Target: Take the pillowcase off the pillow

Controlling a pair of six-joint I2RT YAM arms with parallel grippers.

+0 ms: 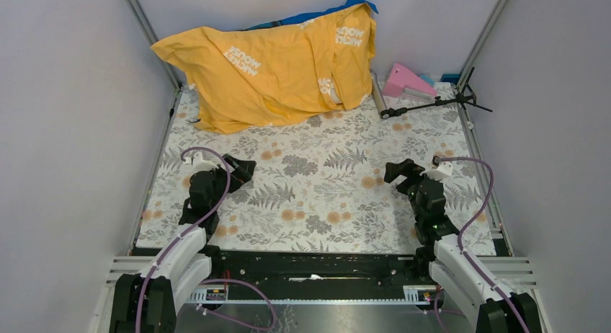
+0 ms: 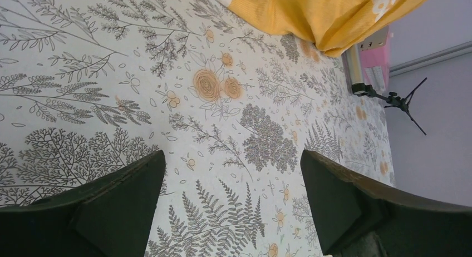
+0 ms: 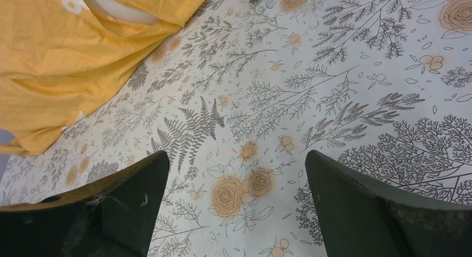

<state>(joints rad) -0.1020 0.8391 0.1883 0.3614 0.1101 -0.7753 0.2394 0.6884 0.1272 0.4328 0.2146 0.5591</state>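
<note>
At the far edge of the floral grey-and-orange table cloth (image 1: 324,181), from its far left corner to past the middle, you have the floppy yellow-orange fabric pillowcase (image 1: 274,70) with white "Mickey Mouse" lettering, crumpled and heaped up, with a strip of its blue side showing along the far rim. The plump off-white pillow (image 3: 119,9) sits inside it. Only a small pale patch shows, where the cover gapes at its near right end. Your left gripper (image 1: 241,167) hangs over bare cloth near the left edge with its dark fingers spread wide and nothing between them. Your right gripper (image 1: 396,171) mirrors it near the right edge, likewise spread and empty. Both are well apart from the pillowcase, and each wrist view shows only printed ferns and roses between the fingers. In the far right corner lie a pink wedge-shaped block (image 1: 407,79) and a black folding tripod (image 1: 439,102), with a grey cylinder (image 1: 377,91) just beside the pillowcase's right end.
</note>
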